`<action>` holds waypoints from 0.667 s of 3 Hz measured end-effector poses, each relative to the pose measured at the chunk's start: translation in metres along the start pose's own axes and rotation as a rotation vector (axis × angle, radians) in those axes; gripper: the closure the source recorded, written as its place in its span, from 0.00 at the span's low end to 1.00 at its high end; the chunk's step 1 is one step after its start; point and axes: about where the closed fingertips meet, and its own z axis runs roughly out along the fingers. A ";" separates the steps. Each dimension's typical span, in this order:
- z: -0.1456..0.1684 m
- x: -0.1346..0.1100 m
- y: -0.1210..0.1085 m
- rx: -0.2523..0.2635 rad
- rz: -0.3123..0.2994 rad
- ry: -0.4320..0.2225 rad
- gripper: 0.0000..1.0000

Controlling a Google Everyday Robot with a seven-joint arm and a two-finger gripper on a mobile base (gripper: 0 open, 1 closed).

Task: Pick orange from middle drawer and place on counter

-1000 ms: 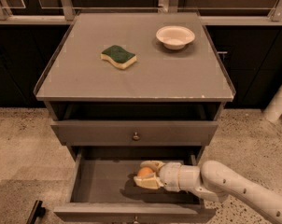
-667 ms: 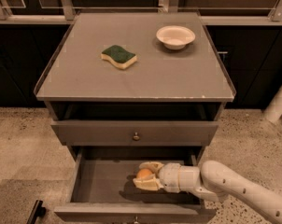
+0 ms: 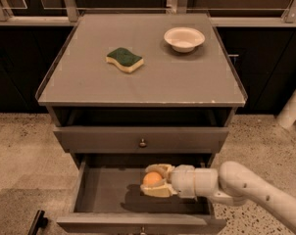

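Within drawer (image 3: 101,192): orange (image 3: 152,179) inside end effector (image 3: 147,181)

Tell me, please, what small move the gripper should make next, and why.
Probably a short lift straight up. The gripper sits inside the open middle drawer with its fingers closed around the orange, low over the drawer floor, and the counter lies above.

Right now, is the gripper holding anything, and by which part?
The gripper holds the orange, clamped across two opposite sides, inside the open middle drawer.
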 end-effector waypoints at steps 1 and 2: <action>-0.046 -0.076 0.037 0.032 -0.140 0.012 1.00; -0.087 -0.144 0.062 0.098 -0.255 0.042 1.00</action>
